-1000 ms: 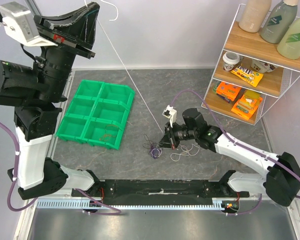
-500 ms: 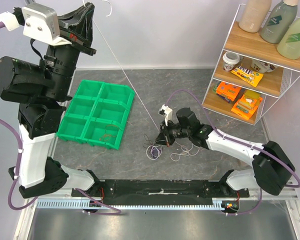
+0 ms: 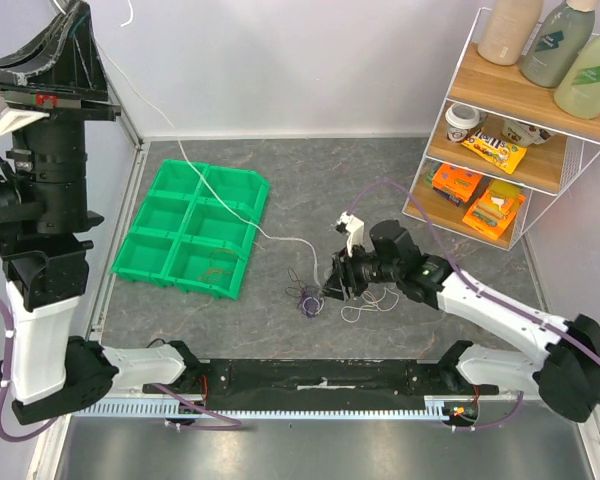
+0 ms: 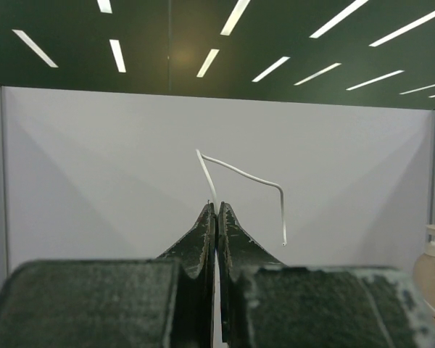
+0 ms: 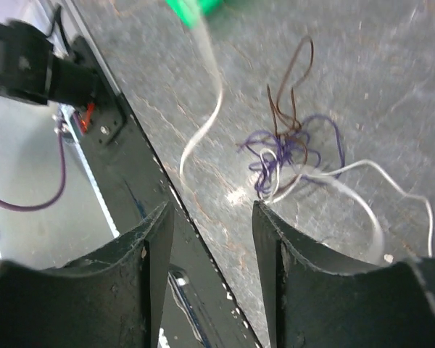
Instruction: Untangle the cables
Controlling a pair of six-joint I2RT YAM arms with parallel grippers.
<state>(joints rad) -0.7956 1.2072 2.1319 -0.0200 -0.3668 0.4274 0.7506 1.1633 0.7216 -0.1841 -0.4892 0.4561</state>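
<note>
The left tool (image 3: 77,12) is raised high over the far-left corner of the grey stone-patterned tabletop (image 3: 380,180), clenched on a thin white cable (image 3: 278,238); holding it up there seems meant to draw that one strand out and away from the rest. The cable drops from the tool, crosses the green plastic six-compartment tray (image 3: 185,230) by the left edge, and curves along the tabletop to the small clump of purple, dark brown and white cables (image 3: 305,298); the clump lies a little in from the middle of the near edge. The cable hangs slack, so I judge it is already free of the tangle. The right tool (image 3: 332,283) sits low just beside the clump on its right, released, with nothing between its fingers; it is probably placed to pin or pick a strand while the other arm pulls.

Only the overhead view shows the cable's whole run and both arms; it cannot show the grip. The left wrist view shows the tips pressed together on the white cable, its bent free end poking above them. The right wrist view shows the wide gap of the right tool, and the clump strand by strand: purple coils knotted about a dark brown loop, with a loose white loop (image 5: 362,210) running out of them; whether the fingers touch the tabletop I cannot tell.
</note>
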